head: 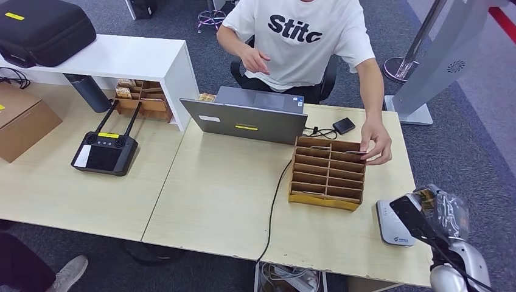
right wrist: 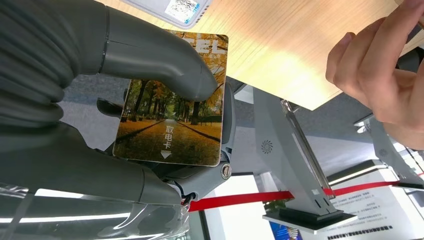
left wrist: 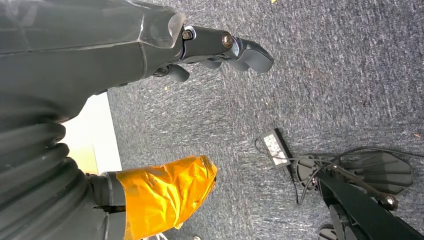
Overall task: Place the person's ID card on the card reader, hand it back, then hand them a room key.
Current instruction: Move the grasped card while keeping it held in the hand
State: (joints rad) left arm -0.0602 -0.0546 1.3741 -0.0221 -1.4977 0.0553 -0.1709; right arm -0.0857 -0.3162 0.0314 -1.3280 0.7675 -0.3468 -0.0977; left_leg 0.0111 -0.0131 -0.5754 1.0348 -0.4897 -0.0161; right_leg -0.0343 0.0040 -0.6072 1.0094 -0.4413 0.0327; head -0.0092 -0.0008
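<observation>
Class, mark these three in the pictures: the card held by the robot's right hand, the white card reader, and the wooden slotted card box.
card (right wrist: pixel 170 125), right wrist view, on its printed tree picture.
card reader (head: pixel 392 226), head view, on its white top.
wooden card box (head: pixel 327 174), head view, on its slotted middle.

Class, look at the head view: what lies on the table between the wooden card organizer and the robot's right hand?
In the head view, the white card reader lies flat on the table between the wooden organizer and the right hand.
</observation>
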